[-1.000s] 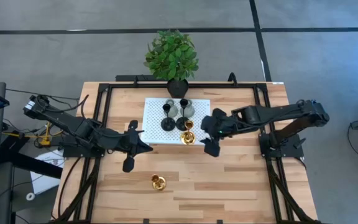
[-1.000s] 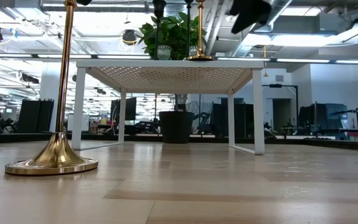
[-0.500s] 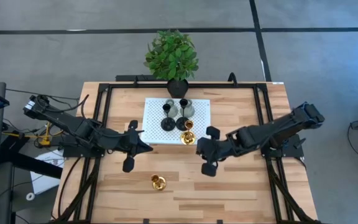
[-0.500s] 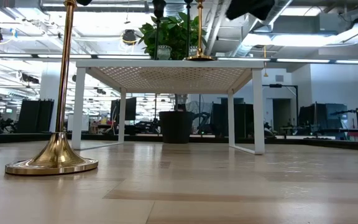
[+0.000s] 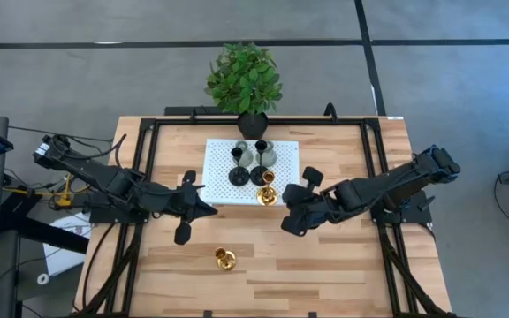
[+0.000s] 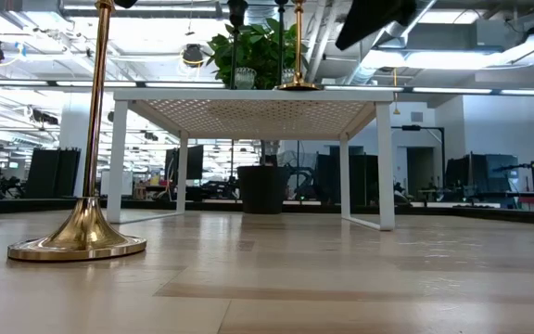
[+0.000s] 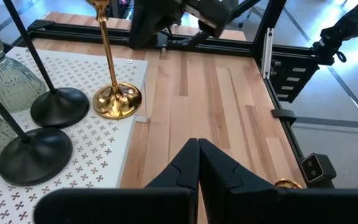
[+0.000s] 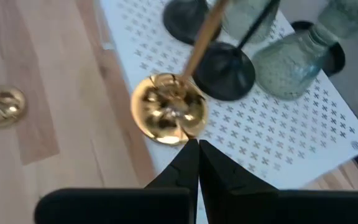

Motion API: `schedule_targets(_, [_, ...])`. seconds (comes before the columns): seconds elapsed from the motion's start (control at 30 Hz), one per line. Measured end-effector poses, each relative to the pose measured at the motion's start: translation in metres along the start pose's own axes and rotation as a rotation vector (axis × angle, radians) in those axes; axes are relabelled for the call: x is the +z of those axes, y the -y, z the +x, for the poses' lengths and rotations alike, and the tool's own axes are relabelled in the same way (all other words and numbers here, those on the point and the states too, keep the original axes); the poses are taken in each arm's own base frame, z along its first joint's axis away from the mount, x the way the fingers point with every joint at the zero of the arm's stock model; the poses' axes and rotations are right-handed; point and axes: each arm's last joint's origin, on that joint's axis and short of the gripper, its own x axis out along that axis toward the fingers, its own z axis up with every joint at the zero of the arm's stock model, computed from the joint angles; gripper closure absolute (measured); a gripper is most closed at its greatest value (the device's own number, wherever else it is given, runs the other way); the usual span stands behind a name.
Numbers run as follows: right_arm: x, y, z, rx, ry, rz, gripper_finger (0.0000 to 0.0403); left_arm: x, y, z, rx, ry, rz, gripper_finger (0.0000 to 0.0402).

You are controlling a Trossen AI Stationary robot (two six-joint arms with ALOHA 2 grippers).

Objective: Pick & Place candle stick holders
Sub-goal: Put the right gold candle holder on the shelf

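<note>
I see a worktop of pale butcher-block wood strips. On it stands a white platform perforated with small cross-shaped holes. The platform carries two black holders with thin stems and round matte bases, two ribbed grey-green glass holders, and one polished gold holder at its front edge. A second gold holder stands apart on the bare wood. The right gripper hovers just beside the platform's front right corner, fingers pressed together, holding nothing. The left gripper waits left of the platform, fingers likewise closed and empty. I read no writing.
</note>
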Motion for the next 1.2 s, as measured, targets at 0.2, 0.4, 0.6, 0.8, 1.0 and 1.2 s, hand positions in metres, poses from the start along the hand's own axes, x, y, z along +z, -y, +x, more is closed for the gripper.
schedule_targets(0.2, [-0.001, 0.005, 0.003, -0.018, -0.028, -0.007, 0.0403, 0.0, 0.0, 0.0, 0.0, 0.0, 0.0, 0.0398])
schedule_targets(0.4, [0.007, -0.005, 0.004, 0.126, 0.011, -0.001, 0.0403, 0.0, 0.0, 0.0, 0.0, 0.0, 0.0, 0.0398])
schedule_targets(0.6, [0.014, -0.009, 0.005, 0.16, 0.067, 0.003, 0.0403, 0.0, 0.0, 0.0, 0.0, 0.0, 0.001, 0.0398])
schedule_targets(0.8, [0.022, -0.01, 0.006, 0.233, 0.108, 0.024, 0.0403, 0.0, 0.0, 0.0, 0.0, -0.001, 0.002, 0.0398])
schedule_targets(1.0, [0.022, -0.01, 0.006, 0.239, 0.104, 0.022, 0.0403, 0.0, 0.0, 0.0, 0.0, 0.0, 0.001, 0.0398])
schedule_targets(1.2, [0.022, -0.01, 0.006, 0.246, 0.108, 0.033, 0.0403, 0.0, 0.0, 0.0, 0.0, -0.001, 0.001, 0.0398])
